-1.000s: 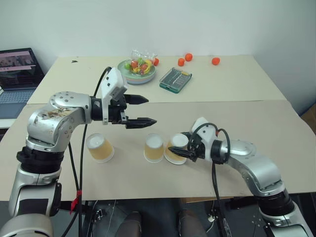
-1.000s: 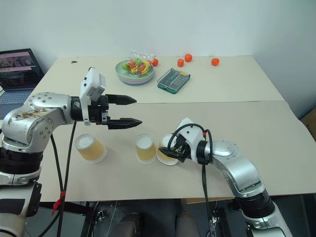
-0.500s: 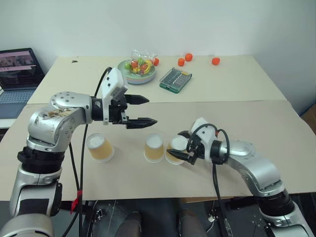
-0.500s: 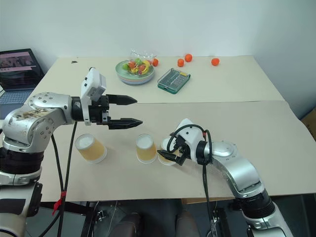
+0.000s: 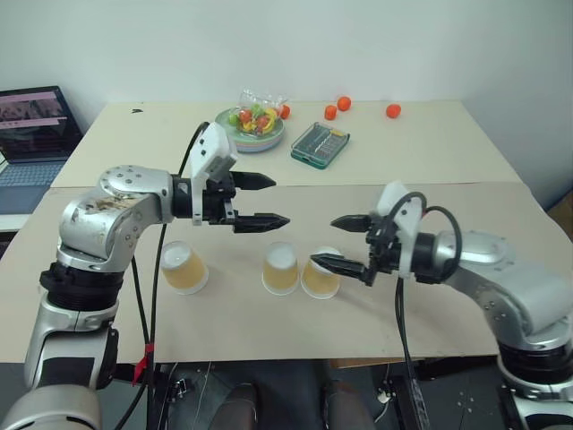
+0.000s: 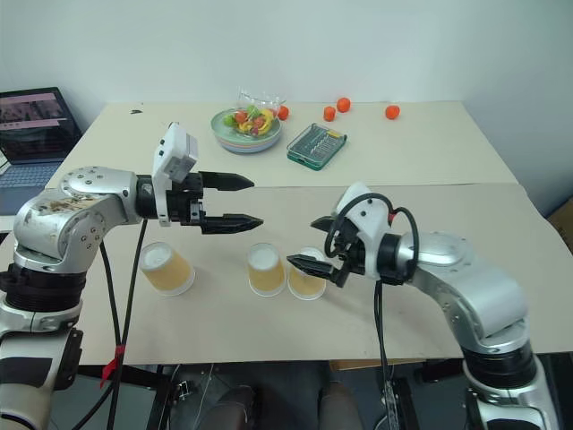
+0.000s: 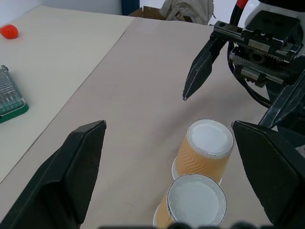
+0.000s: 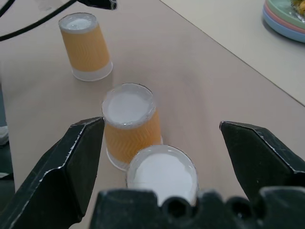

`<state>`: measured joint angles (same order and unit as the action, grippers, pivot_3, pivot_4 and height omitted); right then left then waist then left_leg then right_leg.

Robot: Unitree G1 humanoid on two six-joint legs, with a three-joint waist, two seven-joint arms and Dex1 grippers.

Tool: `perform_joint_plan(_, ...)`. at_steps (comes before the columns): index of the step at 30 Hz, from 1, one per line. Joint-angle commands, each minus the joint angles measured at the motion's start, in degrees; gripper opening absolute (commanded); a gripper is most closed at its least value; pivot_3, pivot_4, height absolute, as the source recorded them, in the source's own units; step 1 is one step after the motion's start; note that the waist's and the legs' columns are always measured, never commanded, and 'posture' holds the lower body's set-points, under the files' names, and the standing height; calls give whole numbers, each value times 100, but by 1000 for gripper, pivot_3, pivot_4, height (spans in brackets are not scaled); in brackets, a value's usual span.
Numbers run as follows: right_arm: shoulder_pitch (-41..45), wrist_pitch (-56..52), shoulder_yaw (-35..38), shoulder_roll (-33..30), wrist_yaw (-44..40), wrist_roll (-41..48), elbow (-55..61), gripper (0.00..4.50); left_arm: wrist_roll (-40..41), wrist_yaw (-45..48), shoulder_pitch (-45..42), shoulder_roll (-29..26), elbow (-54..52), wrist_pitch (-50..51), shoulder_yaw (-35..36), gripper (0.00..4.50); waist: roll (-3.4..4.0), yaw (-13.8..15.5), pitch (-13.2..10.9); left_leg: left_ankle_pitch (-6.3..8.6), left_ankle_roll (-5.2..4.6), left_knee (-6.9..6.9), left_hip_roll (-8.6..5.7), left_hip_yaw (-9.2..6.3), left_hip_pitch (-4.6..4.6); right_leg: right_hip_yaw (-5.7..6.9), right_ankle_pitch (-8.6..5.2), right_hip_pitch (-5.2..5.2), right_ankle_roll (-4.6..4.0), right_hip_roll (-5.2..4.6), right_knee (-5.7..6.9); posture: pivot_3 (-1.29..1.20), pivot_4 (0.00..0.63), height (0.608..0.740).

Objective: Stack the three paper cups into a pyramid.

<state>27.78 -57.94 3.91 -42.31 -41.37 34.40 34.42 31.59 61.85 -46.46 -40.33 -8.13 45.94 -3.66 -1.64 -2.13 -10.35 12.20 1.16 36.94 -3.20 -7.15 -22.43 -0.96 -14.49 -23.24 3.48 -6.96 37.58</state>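
Three paper cups stand upside down in a row near the table's front edge: the left cup (image 5: pixel 185 267) apart, the middle cup (image 5: pixel 280 267) and the right cup (image 5: pixel 320 273) touching each other. My right gripper (image 5: pixel 322 242) hangs open just above the right cup, holding nothing. In the right wrist view the right cup (image 8: pixel 162 174) and the middle cup (image 8: pixel 131 121) lie between my fingers, the left cup (image 8: pixel 86 45) beyond. My left gripper (image 5: pixel 279 201) hovers open and empty above and behind the middle cup, pointing to the right.
A plate of fruit (image 5: pixel 228 133), a green case (image 5: pixel 320 145) and small orange fruits (image 5: pixel 393 110) sit at the back of the table. A laptop (image 5: pixel 31 134) stands at the far left. The beige table top (image 5: pixel 448 206) lies bare to the right.
My right gripper has opened, let go of the right cup and risen, drawing back a little. That cup stays on the table against the middle cup. The left arm has not moved.
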Motion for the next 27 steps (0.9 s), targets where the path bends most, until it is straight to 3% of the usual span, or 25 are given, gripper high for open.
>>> perform_joint_plan(1,-223,50,775,-602,-338,199,32,4479,73,89,-169,-144,-17,-54,183,4500,-1,22,-1,0,0,0,1,0,-2,3,0,0,0,0,-2,0,150,740)
perform_joint_plan(5,-367,220,981,-1117,-696,241,-207,4479,202,146,-260,-488,145,180,519,4500,-3,-29,-2,1,-1,0,3,3,0,3,0,2,0,1,-2,0,150,740)
perform_joint_plan(10,-36,295,824,-1107,-860,400,-455,4479,184,241,-111,-1143,340,269,879,4500,-2,-82,-2,1,-1,-4,13,7,10,-4,0,1,0,8,6,0,150,740)
perform_joint_plan(13,293,503,465,-941,-1010,327,-796,4479,196,275,244,-1697,703,359,1417,4500,-2,-113,-4,1,-1,-3,13,8,9,-4,0,1,0,8,4,0,150,740)
perform_joint_plan(17,641,874,-48,-734,-1228,95,-1288,4479,221,191,1169,-2048,741,317,2078,4500,-1,-126,-4,1,-2,-6,15,4,8,0,0,-2,0,8,2,0,150,740)
perform_joint_plan(22,945,1242,-492,-532,-1459,-152,-1766,4479,535,-137,2914,-1739,-426,446,3217,4500,0,-73,-7,2,-1,-8,12,7,0,-11,1,-15,-2,2,-3,0,150,740)
perform_joint_plan(27,1053,1525,-748,-388,-1621,-371,-2101,4479,858,-761,3738,-1211,-1256,660,3865,4500,-10,31,-11,2,2,-6,16,3,-12,-6,7,-29,-11,3,1,0,150,740)
